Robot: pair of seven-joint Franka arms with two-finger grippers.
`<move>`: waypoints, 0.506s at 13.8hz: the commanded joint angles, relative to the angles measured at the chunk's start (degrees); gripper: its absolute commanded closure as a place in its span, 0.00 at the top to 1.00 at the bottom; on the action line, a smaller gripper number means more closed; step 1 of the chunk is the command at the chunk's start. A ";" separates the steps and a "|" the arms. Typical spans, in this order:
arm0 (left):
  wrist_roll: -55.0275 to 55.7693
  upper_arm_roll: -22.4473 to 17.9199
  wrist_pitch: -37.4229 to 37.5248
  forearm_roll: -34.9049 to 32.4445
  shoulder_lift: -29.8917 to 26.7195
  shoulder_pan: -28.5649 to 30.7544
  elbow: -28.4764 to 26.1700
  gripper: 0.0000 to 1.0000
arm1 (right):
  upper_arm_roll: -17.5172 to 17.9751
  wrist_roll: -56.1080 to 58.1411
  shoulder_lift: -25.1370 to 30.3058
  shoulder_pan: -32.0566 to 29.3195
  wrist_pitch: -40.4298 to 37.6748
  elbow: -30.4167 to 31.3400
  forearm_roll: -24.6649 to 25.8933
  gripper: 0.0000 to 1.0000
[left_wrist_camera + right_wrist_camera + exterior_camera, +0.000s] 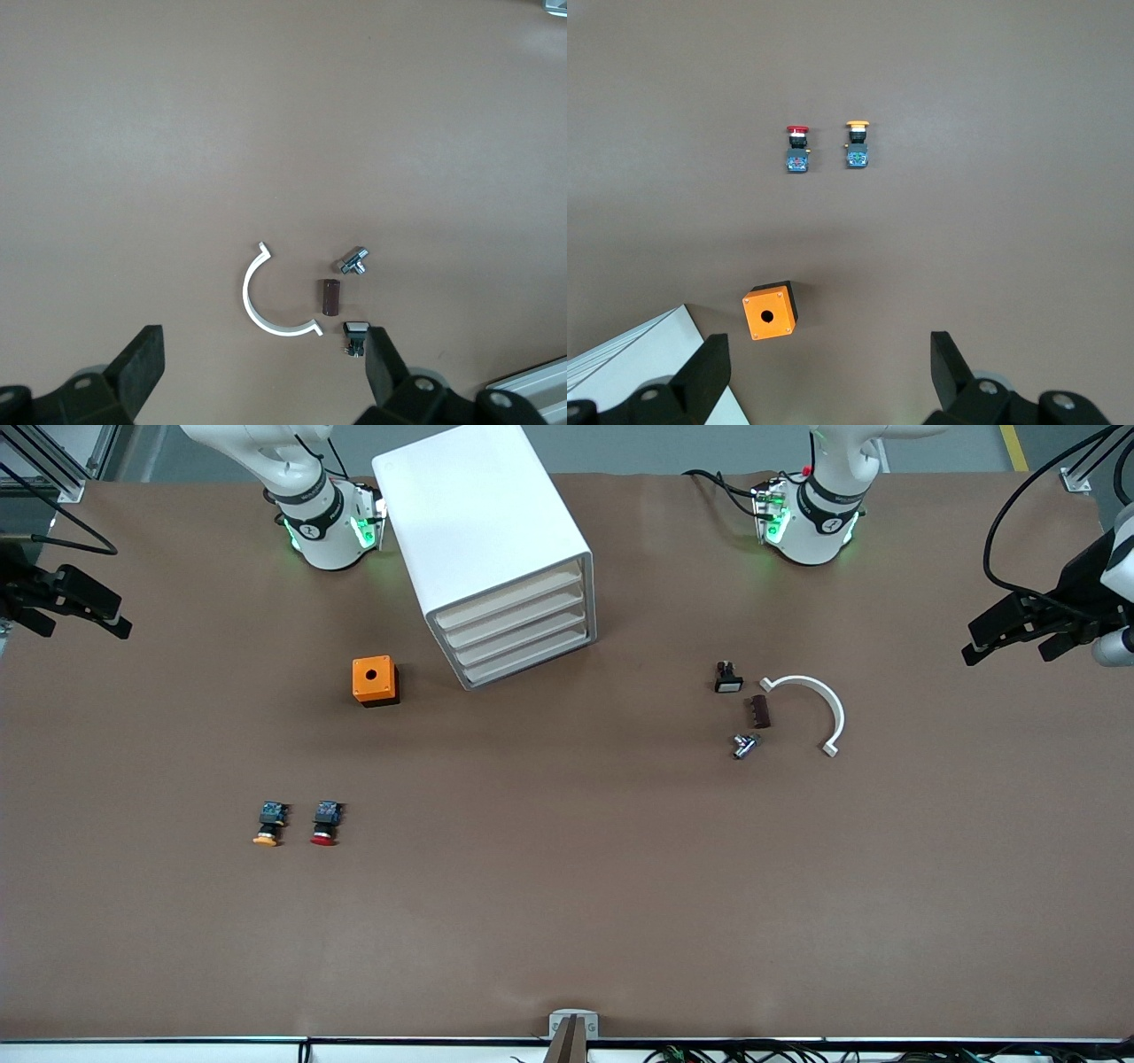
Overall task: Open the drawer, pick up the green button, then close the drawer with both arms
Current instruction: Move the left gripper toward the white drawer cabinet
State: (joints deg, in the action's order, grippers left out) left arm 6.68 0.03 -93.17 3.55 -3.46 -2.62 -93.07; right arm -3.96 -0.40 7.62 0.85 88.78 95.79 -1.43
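Front view. White drawer cabinet (483, 522) set askew between the two arm bases, all four drawers (518, 633) shut. Orange box (374, 680) with a round hole just beside it, toward the right arm's end. Nearer the camera, orange-capped button (268, 824) and red-capped button (325, 823) side by side, apart. Toward the left arm's end: white curved clamp (819, 700), brown block (760, 711), metal fitting (744, 745) and small black part (727, 677), clustered but not touching. Left gripper (1010, 651) raised over the left arm's end of the table (567, 921), right gripper (84, 627) over the right arm's end; finger spread hard to judge here.

Left wrist view. Left gripper (264, 341) spread wide, holding nothing. Below it: clamp (251, 301), block (330, 297), fitting (354, 261), black part (355, 335) showing a pale face. Cabinet corner (532, 381) at the edge.

Right wrist view. Right gripper (828, 347) equally wide, holding nothing. Orange box (770, 312) and cabinet corner (638, 354) close below; the red cap (797, 149) and orange cap (857, 146) well apart from the fingers, blue rear blocks plain.

Green-capped button: seen in no view and near neither gripper; possibly inside a shut drawer, cannot tell.
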 commanded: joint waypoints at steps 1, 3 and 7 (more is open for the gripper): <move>-0.08 0.14 0.89 -1.44 0.30 -0.02 0.87 1.00 | 0.45 0.67 1.26 -0.59 -0.10 0.81 -0.85 1.00; -0.26 0.23 0.89 -1.44 0.56 0.07 1.31 1.00 | 0.45 0.67 1.26 -0.59 -0.19 0.81 -0.85 1.00; 0.09 -0.03 0.89 -1.35 1.09 0.51 1.05 1.00 | 0.27 0.67 1.26 -0.76 -0.28 0.81 -0.85 1.00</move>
State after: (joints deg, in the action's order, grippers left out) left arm 6.67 -0.07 -93.17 3.55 -3.36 -2.29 -93.08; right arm -3.97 -0.40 7.62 0.85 88.73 95.79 -1.45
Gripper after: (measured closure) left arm 0.000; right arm 0.000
